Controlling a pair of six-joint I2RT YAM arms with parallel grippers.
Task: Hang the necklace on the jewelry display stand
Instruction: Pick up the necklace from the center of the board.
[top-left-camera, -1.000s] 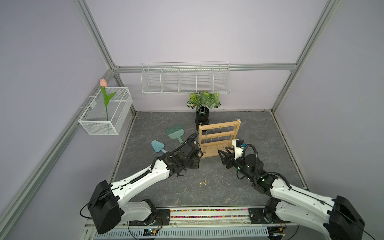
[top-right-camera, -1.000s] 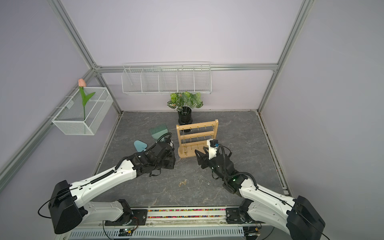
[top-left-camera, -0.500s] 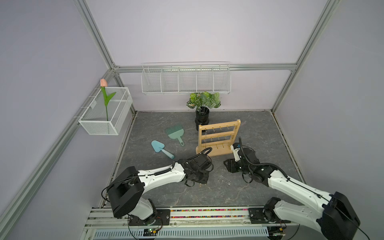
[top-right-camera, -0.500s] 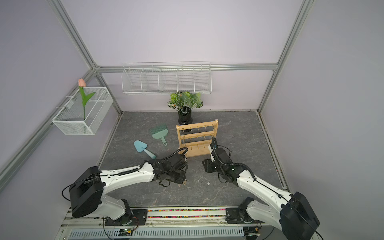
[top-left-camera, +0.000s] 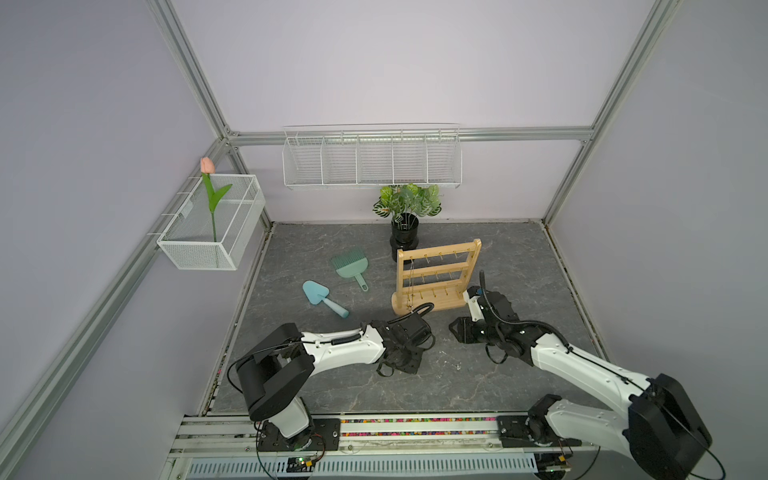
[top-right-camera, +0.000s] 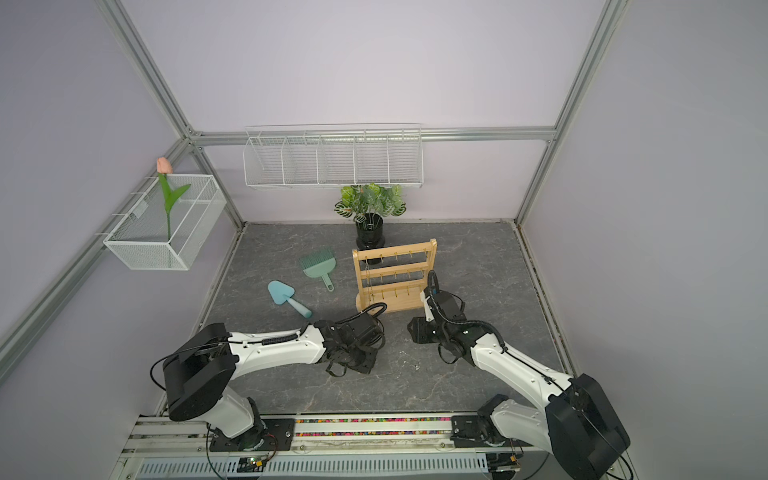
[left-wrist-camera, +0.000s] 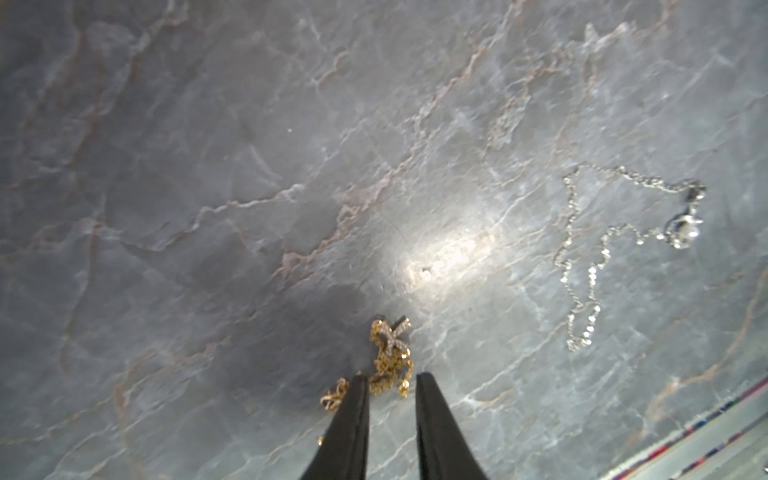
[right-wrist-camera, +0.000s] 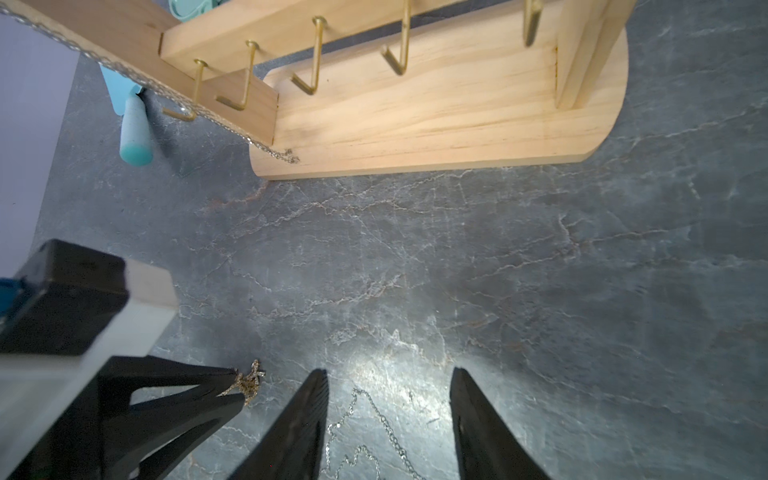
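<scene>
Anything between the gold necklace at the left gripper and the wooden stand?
Nothing visible: only bare table lies between the gold necklace and the jewelry display stand; the right gripper sits off to one side.

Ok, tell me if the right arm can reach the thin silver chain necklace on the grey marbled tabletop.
Probably yes: the open right gripper points at the thin silver chain necklace, with nothing between them.

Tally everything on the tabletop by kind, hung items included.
Necklaces: 3 (gold necklace, silver necklace, hung chain)
Jewelry display stand: 1
Garden tools: 2 (blue trowel, green rake)
Potted plant: 1
Total: 7
</scene>
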